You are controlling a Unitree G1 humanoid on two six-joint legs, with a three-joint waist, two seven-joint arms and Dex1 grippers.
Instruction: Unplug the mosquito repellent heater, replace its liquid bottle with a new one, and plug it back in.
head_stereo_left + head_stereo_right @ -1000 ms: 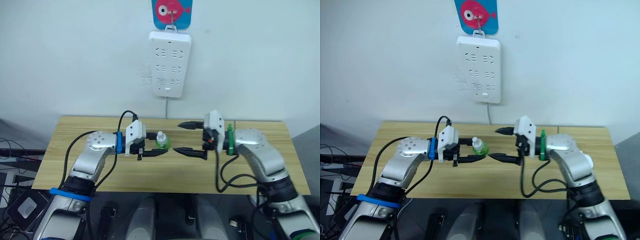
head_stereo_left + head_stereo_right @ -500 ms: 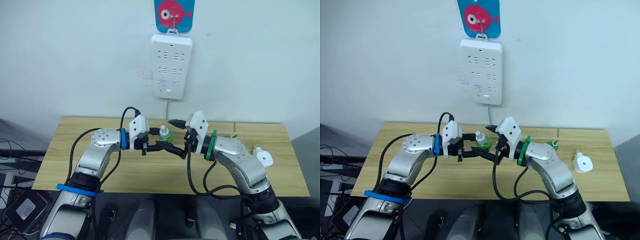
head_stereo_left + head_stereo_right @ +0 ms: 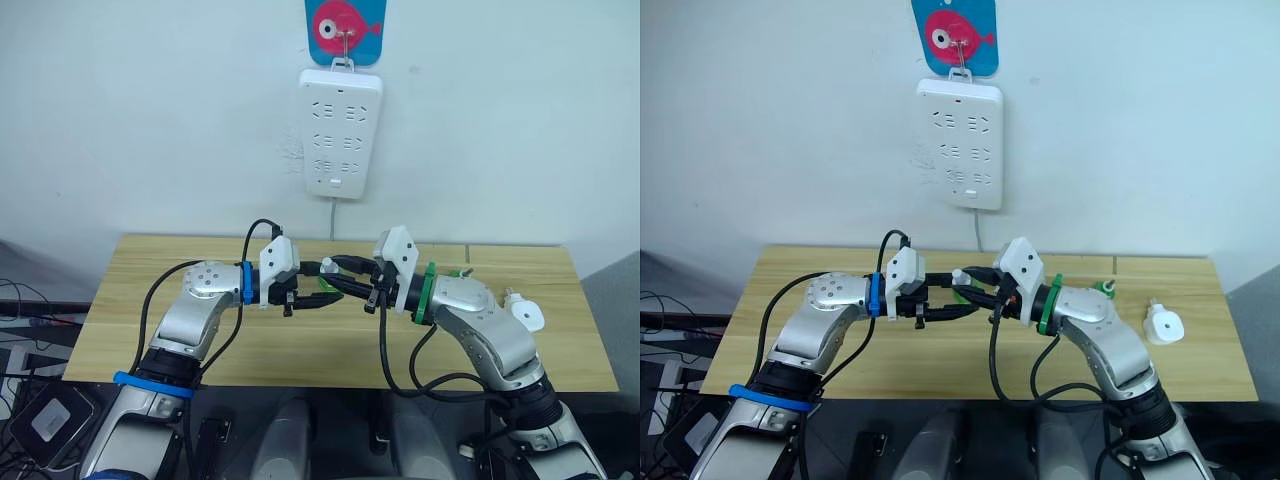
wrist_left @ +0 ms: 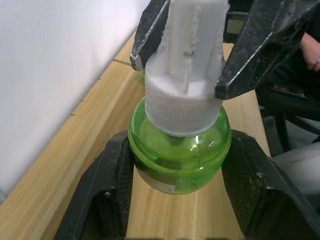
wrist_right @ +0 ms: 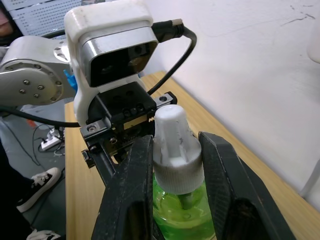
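Note:
My left gripper (image 3: 316,291) is shut on the round body of a green liquid bottle (image 4: 180,155) and holds it well above the table, near its middle. The bottle's white cap (image 5: 175,140) sticks up. My right gripper (image 3: 338,277) reaches in from the right, its two black fingers (image 5: 131,190) pressed against either side of that cap. The mosquito repellent heater (image 3: 527,316), small, white and rounded, lies unplugged on the table beyond my right elbow. The white power strip (image 3: 342,130) hangs on the wall above.
The wooden table (image 3: 233,361) runs the width of the view against a white wall. A small green item (image 3: 1106,289) lies behind my right forearm. A blue and pink fish hook (image 3: 343,22) holds up the strip, and its cord (image 3: 333,215) drops behind the table.
My right gripper has swung left to the bottle and closed from wide open onto its cap. The left gripper has held the bottle at the same height and kept its grip.

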